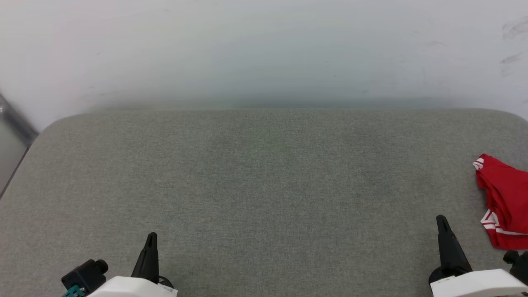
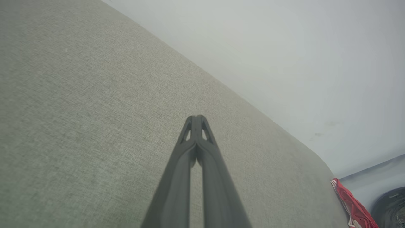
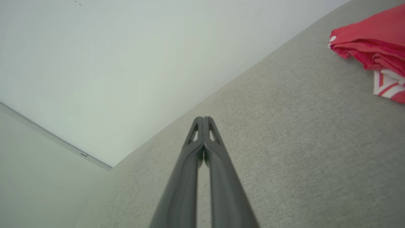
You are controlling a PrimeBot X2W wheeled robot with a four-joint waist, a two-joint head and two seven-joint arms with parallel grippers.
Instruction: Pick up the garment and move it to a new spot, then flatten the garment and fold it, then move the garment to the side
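A grey fabric-covered surface (image 1: 264, 185) with rounded far corners meets a pale wall (image 1: 264, 49) bearing faint scuffs (image 1: 510, 62).

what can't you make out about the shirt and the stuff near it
The shirt: cut off by the head view's right edge; full shape unknown.
Its front: hidden by bunched folds in the right wrist view.
The dark round thing: cut off at the left wrist view's corner, too dim to identify.

From our head we look down on the table (image 1: 264, 185); both wrist cameras skim it low, sharing the shirt (image 1: 507, 194).
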